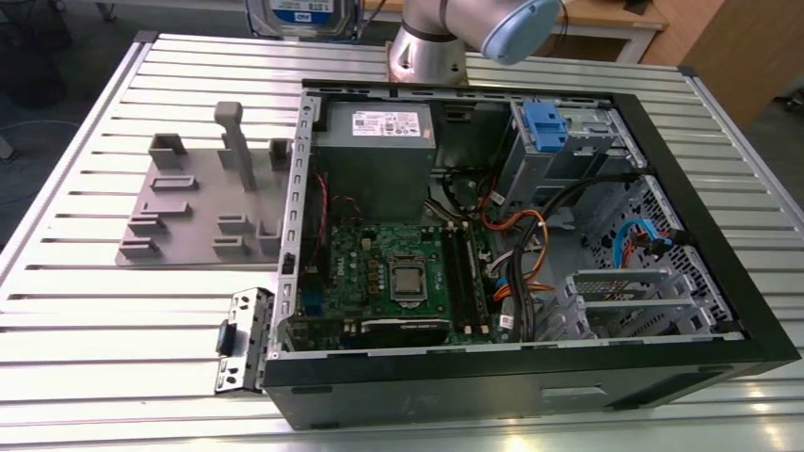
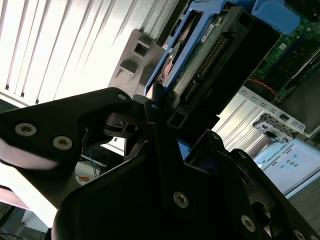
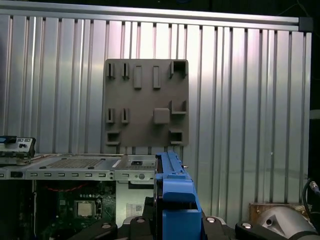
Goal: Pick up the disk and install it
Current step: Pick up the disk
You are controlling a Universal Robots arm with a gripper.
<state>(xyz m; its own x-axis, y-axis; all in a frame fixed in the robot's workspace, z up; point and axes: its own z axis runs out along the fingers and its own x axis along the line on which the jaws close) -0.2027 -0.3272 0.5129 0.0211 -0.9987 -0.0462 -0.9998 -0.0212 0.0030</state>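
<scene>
The disk (image 1: pixel 301 13), silver with a white-and-blue label and a blue carrier bracket, hangs above the far edge of the table in the exterior view, behind the open computer case (image 1: pixel 703 282). In the second wrist view my gripper (image 2: pixel 158 107) is shut on the disk (image 2: pixel 202 57), with its black fingers (image 2: pixel 150 112) clamped on the blue bracket's edge. The first wrist view looks along the blue bracket of the disk (image 3: pixel 175 197), held on edge above the table. The arm (image 1: pixel 455 28) reaches in from the far side.
Inside the case lie a grey power-supply box (image 1: pixel 375 141), a green motherboard (image 1: pixel 390 273), loose cables and a drive bay with a blue latch (image 1: pixel 543 126). A grey fixture plate (image 1: pixel 201 212) with upright pegs stands on the slatted table at the exterior view's left.
</scene>
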